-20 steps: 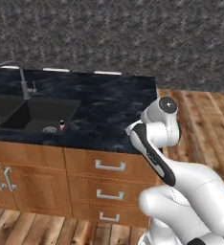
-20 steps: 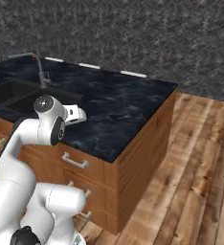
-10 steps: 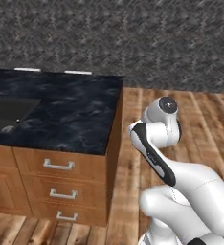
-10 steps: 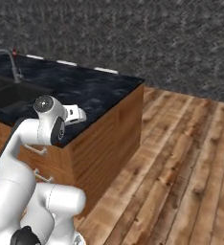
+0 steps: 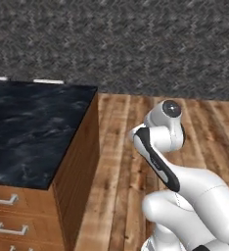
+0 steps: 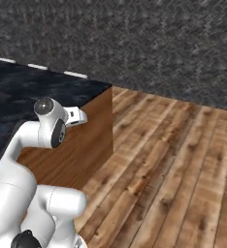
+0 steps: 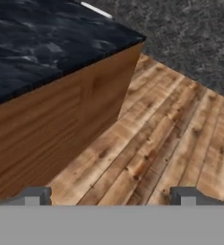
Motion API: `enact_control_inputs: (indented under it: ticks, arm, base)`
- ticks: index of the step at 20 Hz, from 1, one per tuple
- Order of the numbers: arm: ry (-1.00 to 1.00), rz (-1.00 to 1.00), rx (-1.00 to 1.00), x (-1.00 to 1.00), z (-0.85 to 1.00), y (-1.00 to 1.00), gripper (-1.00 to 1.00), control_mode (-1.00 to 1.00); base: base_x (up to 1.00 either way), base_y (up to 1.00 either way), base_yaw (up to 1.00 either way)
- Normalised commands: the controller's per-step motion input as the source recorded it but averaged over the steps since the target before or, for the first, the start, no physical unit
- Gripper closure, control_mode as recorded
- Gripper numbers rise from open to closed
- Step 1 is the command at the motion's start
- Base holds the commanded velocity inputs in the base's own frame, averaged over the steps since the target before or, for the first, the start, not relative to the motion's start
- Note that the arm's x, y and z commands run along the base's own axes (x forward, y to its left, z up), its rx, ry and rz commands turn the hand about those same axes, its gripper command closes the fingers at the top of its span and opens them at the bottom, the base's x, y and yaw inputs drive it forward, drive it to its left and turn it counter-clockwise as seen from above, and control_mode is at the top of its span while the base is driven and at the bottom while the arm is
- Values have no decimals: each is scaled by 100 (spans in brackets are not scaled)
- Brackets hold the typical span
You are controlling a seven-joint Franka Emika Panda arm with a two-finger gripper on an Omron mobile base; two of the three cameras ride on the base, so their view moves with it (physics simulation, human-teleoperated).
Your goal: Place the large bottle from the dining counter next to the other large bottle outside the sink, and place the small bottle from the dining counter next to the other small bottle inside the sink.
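Black worktop [image 5: 33, 132] corner beside me, hand [image 7: 111, 196] open and empty; I'm driving between counters, probably needing the next bottle found first.

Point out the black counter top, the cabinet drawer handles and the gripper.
black counter top [image 5: 33, 132], left base view, middle of its marbled surface.
cabinet drawer handles [image 5: 11, 229], left base view, on the lower bar.
gripper [image 7: 111, 196], hand view, midway between its open fingertips.

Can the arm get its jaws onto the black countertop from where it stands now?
Probably yes. The arm is folded close beside the end of the black countertop, whose nearby top shows bare. The gripper is open and holds nothing, looking past the wooden end panel at the floor.
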Motion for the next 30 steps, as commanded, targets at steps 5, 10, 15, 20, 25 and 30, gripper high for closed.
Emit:
enact_control_inputs:
  ticks: [5, 10, 15, 20, 25, 30]
  arm:
    - [0, 0, 0, 0, 0, 0, -100, 100]
    - [0, 0, 0, 0, 0, 0, -100, 100]
    - [0, 0, 0, 0, 0, 0, -100, 100]
    - [0, 0, 0, 0, 0, 0, -100, 100]
    - [0, 0, 0, 0, 0, 0, -100, 100]
    - [0, 0, 0, 0, 0, 0, -100, 100]
  base:
    - [94, -97, -4]
    - [100, -92, 4]
    - [100, -85, 15]
    - [100, -79, 26]
    - [100, -74, 32]
    - [100, -70, 28]
